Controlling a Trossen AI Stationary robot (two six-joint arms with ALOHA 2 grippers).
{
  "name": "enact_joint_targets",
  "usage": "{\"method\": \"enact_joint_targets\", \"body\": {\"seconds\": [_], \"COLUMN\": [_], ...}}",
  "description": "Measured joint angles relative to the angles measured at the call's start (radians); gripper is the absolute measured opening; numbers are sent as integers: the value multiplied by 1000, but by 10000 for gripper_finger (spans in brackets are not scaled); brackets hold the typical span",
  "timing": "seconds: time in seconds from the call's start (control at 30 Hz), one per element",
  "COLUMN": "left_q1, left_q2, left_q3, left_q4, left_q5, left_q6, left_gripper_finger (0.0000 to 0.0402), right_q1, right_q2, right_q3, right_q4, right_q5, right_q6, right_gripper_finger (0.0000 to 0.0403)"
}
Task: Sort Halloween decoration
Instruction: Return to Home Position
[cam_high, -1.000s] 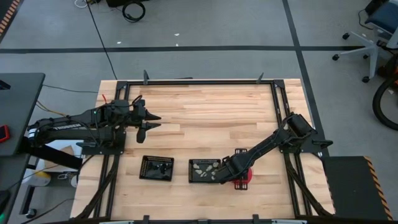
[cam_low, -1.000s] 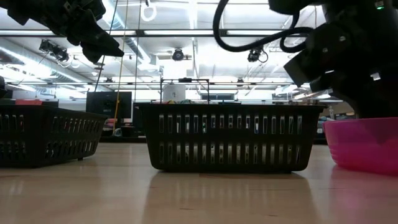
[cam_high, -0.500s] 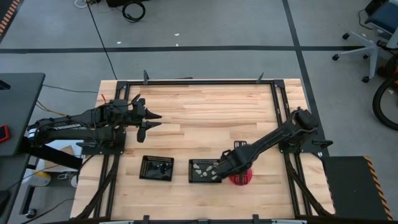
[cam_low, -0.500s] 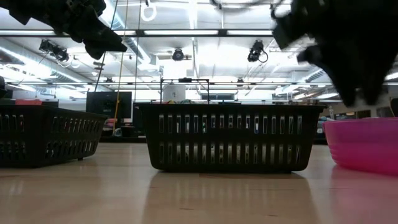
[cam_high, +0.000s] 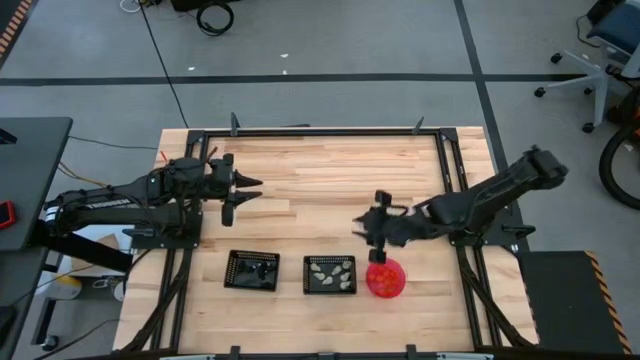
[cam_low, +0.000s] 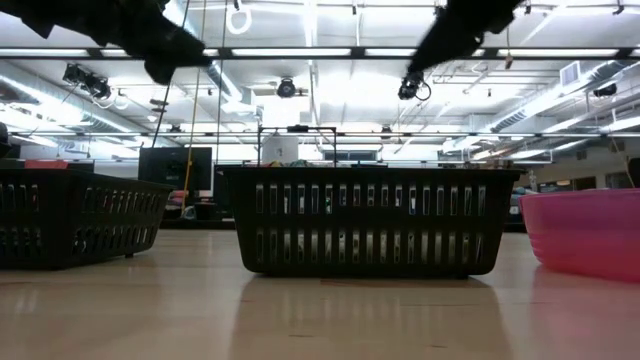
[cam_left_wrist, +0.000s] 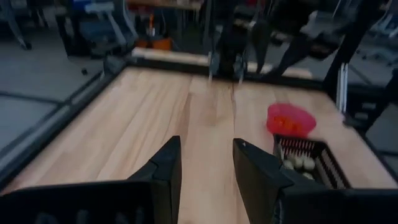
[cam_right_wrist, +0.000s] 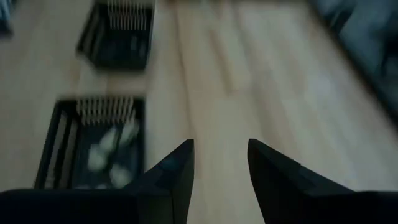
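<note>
I count: pink bowl (cam_low: 585, 235), orange trinkets (cam_high: 386, 279) inside; right gripper (cam_right_wrist: 221, 144) near it, jaws apart, empty; left gripper (cam_left_wrist: 206, 140) well off, likewise apart, empty.

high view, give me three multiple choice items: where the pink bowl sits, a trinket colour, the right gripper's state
1. Against the left mesh tray and right mesh tray, the pink bowl stands: A) between them B) on the robot's right of both C) on the robot's left of both
2. The trinkets in the right mesh tray are: A) pale cream B) orange C) blue
3. The right gripper is: A) shut on a trinket B) resting in the bowl C) open and empty
B, both trays lie to its left from above; A, pale lumps show in it; C, its fingers stand apart with nothing between.
</note>
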Motion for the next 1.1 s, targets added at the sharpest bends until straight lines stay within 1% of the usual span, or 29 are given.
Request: {"method": "enact_joint_targets", "body": {"seconds": [0.07, 0.17, 0.23, 0.3, 0.37, 0.47, 0.5, 0.53, 0.57, 0.6, 0.7, 0.73, 0.83, 0.93, 1.03, 1.1], "left_q1": [0, 0, 1, 1, 1, 1, 1, 1, 1, 1, 1, 1, -2, -6, -6, -6], "left_q2": [0, -1, -2, -2, -3, -9, -19, -29, -41, -57, -111, -130, -183, -234, -288, -323], "left_q3": [0, 0, 0, 0, 0, 0, 0, 0, 0, 0, 0, 0, -6, -33, -77, -100], "left_q4": [54, 102, 116, 130, 130, 128, 124, 126, 130, 124, 94, 75, 63, 52, 36, 33], "left_q5": [0, 0, 0, -2, -17, -30, -31, -31, -31, -31, -33, -34, -34, -34, -34, -35], "left_q6": [0, 0, 0, 0, -1, -13, -9, -3, -2, -2, 24, 31, 42, 42, 26, 21], "left_gripper_finger": [116, 116, 116, 116, 116, 116, 116, 116, 116, 116, 116, 116, 116, 116, 116, 116], "right_q1": [-29, -83, -115, -147, -173, -207, -217, -222, -227, -228, -228, -228, -228, -229, -228, -229], "right_q2": [-75, -189, -258, -323, -377, -446, -470, -498, -526, -552, -622, -644, -710, -789, -884, -949], "right_q3": [-79, -189, -255, -314, -355, -393, -399, -404, -408, -414, -446, -460, -503, -545, -559, -560], "right_q4": [146, 409, 600, 787, 943, 1108, 1127, 1129, 1125, 1120, 1074, 1051, 1018, 1012, 887, 787], "right_q5": [12, 22, 64, 140, 243, 444, 497, 524, 527, 505, 371, 353, 376, 372, 341, 279], "right_q6": [-100, -284, -409, -529, -625, -652, -662, -677, -688, -691, -692, -692, -694, -697, -674, -639], "right_gripper_finger": [153, 151, 151, 151, 151, 151, 151, 151, 151, 151, 151, 151, 151, 151, 151, 151]}}
